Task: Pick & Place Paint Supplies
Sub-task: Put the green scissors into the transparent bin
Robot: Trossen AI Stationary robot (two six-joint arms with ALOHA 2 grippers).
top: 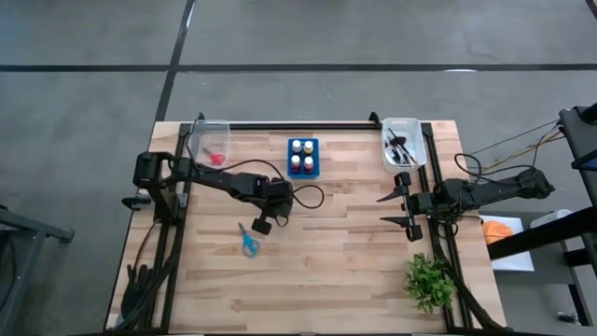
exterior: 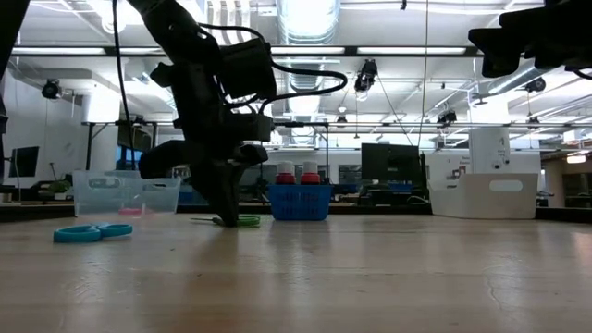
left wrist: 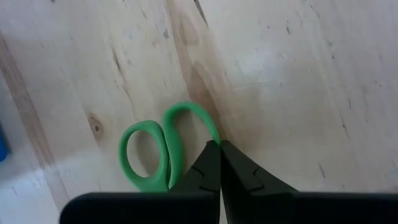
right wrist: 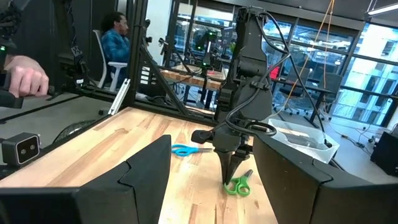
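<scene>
Left gripper (left wrist: 220, 163) down on the table (left wrist: 298, 81), fingers pressed together beside the green scissors (left wrist: 163, 147).

The green scissors lie flat, one handle loop touching the closed fingertips (left wrist: 210, 163). Beyond them the blue scissors (top: 248, 240) lie apart on the wood. Farther off, the right gripper (top: 399, 210) waits with fingers partly open, holding nothing.

A pale wooden tabletop (top: 336, 271) carries a clear bin (top: 210, 142) at ten o'clock, a white bin (top: 405, 143) at two, a blue bottle holder (top: 302, 157) at twelve, blue scissors (top: 248, 240) near centre-left, green scissors (left wrist: 165, 146) beside them, and a leafy plant (top: 429, 280) at four.
</scene>
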